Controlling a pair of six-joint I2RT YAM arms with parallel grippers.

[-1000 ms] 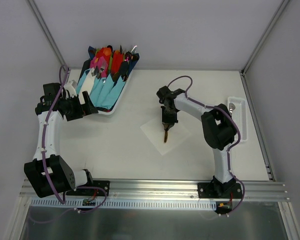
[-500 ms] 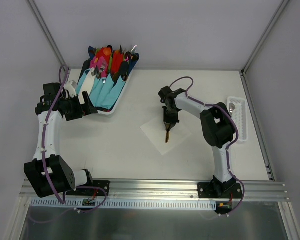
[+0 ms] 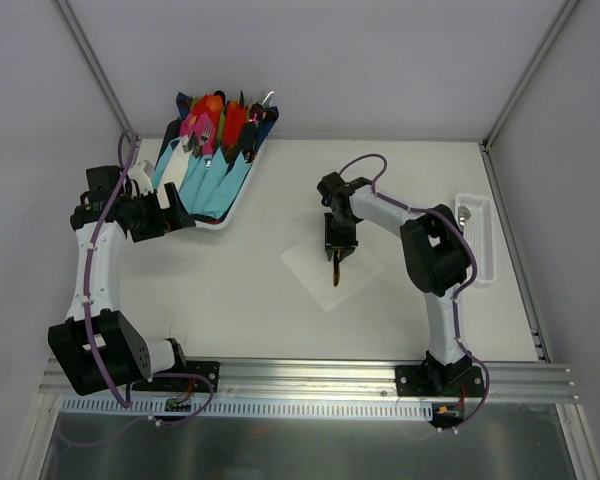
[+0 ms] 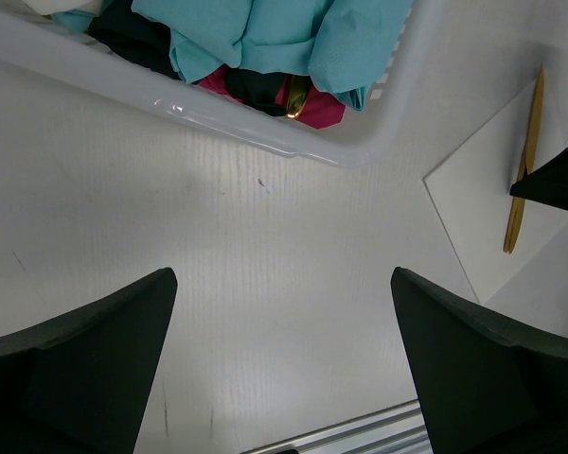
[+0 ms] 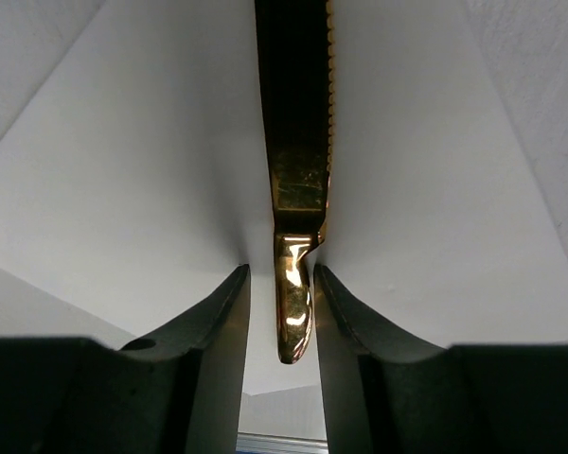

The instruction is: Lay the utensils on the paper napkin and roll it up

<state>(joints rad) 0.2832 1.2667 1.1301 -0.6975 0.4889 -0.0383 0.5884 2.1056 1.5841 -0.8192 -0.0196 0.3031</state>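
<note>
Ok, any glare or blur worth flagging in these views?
Right wrist: bright glints on the golden utensil, the pincer fingers dark and slightly soft. Left wrist: table sharp, a glare streak on the tray rim. Top external: even light, only faint shadows.

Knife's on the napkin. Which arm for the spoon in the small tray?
Right. The right claw is over the napkin, on the same side as the tray holding the spoon. The left claw is far off by the wrapped cutlery.

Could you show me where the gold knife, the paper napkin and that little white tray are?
gold knife (image 5: pixel 300 180): right wrist view, shiny stretch below the serrated edge.
paper napkin (image 3: pixel 308 265): top view, bare left part.
white tray (image 3: pixel 480 250): top view, its slotted floor.
</note>
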